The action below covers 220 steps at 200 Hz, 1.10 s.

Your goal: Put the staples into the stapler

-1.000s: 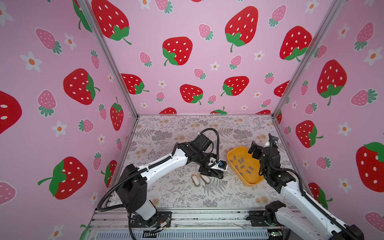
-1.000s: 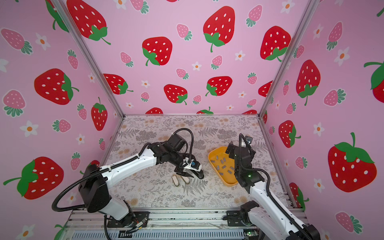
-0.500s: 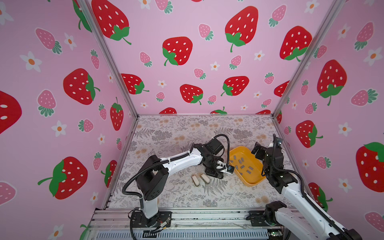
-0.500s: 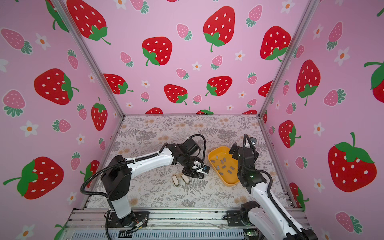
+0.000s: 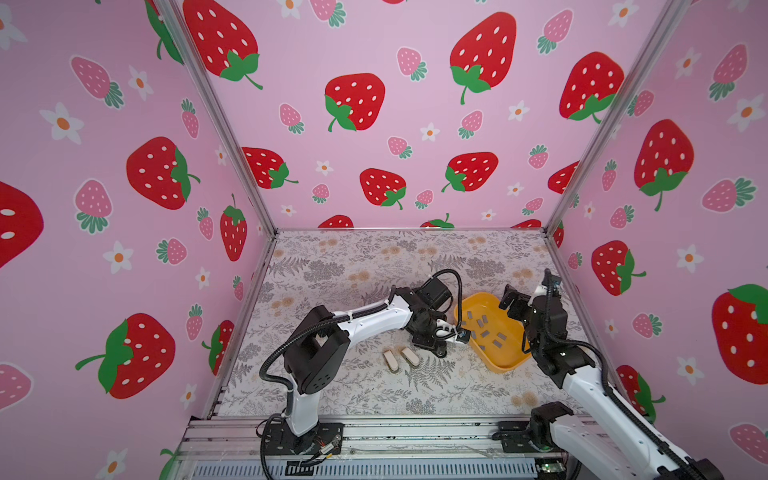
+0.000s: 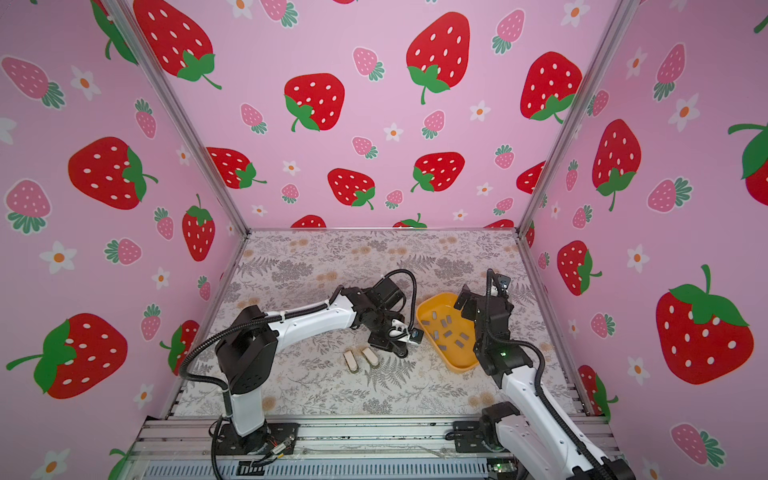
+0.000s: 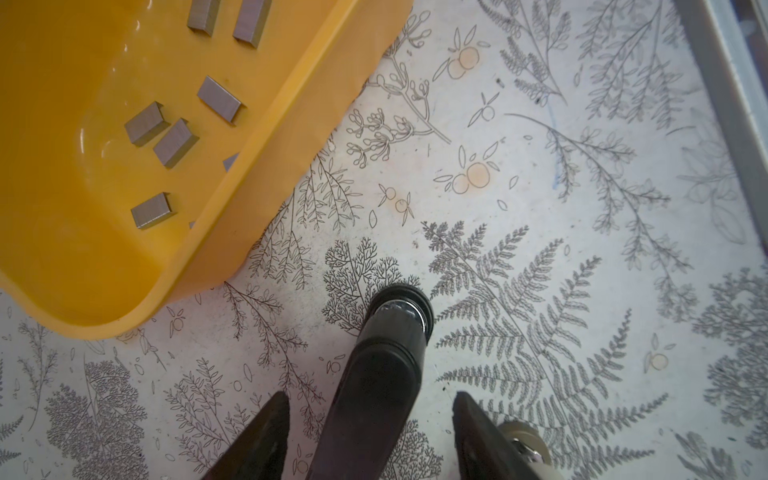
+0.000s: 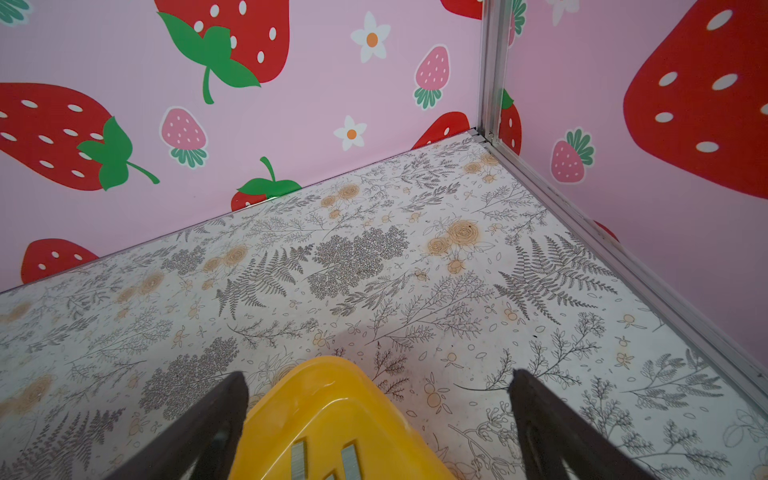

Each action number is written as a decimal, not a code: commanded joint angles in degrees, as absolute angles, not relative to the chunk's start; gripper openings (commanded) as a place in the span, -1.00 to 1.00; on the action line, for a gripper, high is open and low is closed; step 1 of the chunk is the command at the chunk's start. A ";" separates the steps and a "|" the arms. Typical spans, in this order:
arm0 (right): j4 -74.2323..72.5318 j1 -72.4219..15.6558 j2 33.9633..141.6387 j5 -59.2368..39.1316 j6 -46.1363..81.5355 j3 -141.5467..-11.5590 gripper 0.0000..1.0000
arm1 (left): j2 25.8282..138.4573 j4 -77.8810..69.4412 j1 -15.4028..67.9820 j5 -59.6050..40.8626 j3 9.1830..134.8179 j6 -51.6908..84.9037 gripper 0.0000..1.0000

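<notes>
Item: stapler (image 7: 374,382), straddled by my spread left end effector (image 7: 369,399).
Close evenly, no tipping; right end effector (image 8: 379,376) hangs spread.

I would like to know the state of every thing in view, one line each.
Long black stapler: lying on the floral-patterned table, not gripped.
Left gripper: open, fingers either side of the stapler.
Yellow plastic tray: upright on the table.
Small grey metal staple strips: loose inside the tray.
Right gripper: open, empty, above the tray's corner.
Two small beige blocks: lying side by side on the table.
</notes>
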<state>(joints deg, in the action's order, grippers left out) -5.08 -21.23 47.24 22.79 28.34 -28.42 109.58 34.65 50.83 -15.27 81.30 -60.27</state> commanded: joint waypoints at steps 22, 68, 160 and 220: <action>-6.89 -21.09 46.73 20.50 27.92 -27.83 0.99 | 112.18 37.19 52.14 -13.65 84.12 -62.45 0.19; -7.03 -21.09 48.45 20.21 28.04 -28.15 0.99 | 113.21 38.18 52.46 -13.64 84.62 -63.27 0.04; -7.25 -21.09 49.31 19.83 28.16 -28.13 0.99 | 114.55 39.44 52.56 -13.84 85.53 -64.33 -0.13; -7.56 -21.09 50.07 20.62 28.29 -27.99 0.99 | 114.89 39.19 52.39 -14.03 86.04 -64.16 -0.41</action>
<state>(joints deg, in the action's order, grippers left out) -6.44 -21.23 49.74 20.18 28.27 -27.88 113.86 37.08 52.29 -13.08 83.94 -63.24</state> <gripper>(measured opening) 0.994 0.349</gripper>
